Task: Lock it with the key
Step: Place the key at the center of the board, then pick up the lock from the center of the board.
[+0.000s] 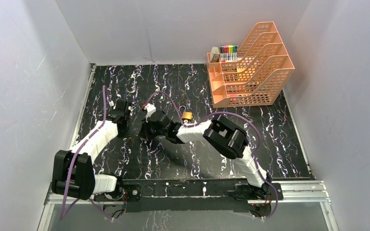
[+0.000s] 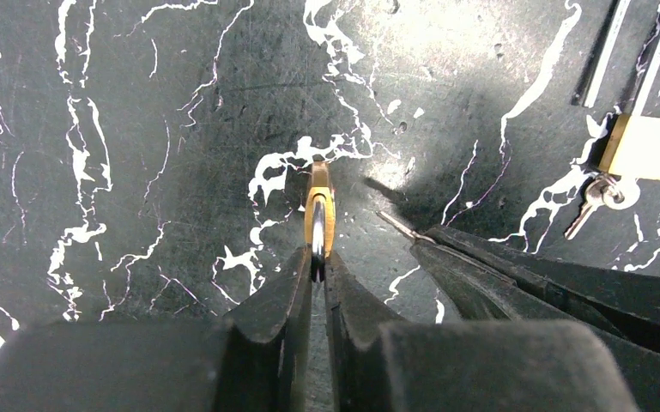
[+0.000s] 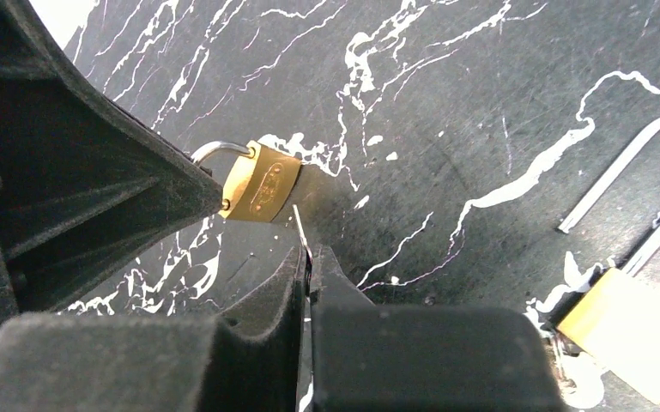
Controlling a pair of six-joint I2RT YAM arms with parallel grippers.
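Top cam's mounted high behind my bases, looking down on the whole marble table (image 1: pixel 279 139) out to the back wall (image 1: pixel 173 29). Wrist cams sit right behind my left gripper (image 2: pixel 318 273) and right gripper (image 3: pixel 307 262), super close to the tabletop. Both share the small padlock (image 2: pixel 318 210): left sees it edge-on, right sees its face past the key (image 3: pixel 300 227). The second padlock (image 2: pixel 648 146) sits at each one's right edge.

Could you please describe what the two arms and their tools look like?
The left arm and right arm have white shells between bulky black joints, with purple cables looping alongside. The left tool and right tool are matte black, their fingers tapering to narrow tips.
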